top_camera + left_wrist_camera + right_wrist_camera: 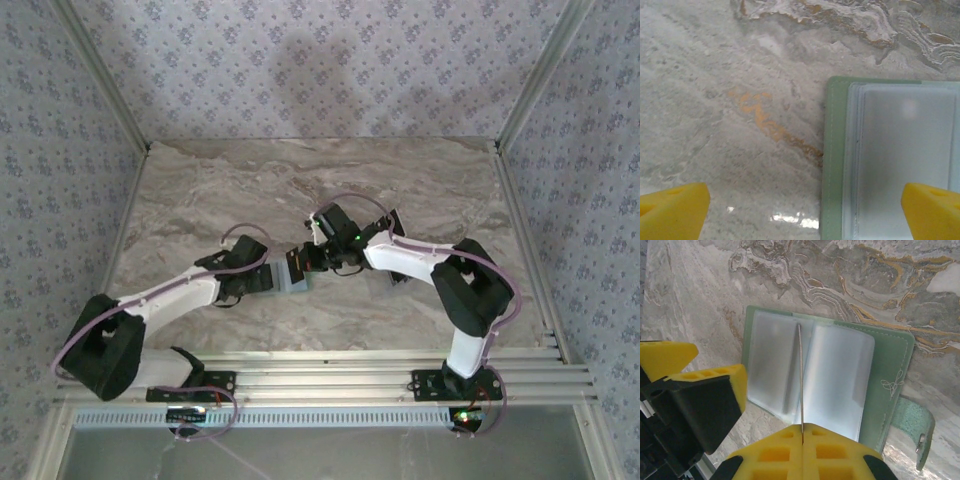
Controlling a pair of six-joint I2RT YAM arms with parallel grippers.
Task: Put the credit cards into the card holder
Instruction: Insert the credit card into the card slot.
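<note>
While right jaws pinch card [800,370], holder [890,370] lies open beneath

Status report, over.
Left gripper open, straddling card holder edge. Right gripper shut on thin sheet over holder; card or sleeve unclear. Grippers close together.

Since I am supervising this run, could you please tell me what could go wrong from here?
The right pincer is shut on a thin sheet standing edge-on over the open card holder; card or sleeve, I cannot tell. Pulling could tear a sleeve or lift the holder. The left pincer is open, one fingertip over the holder, not gripping it, so the holder may slide on the table.
</note>
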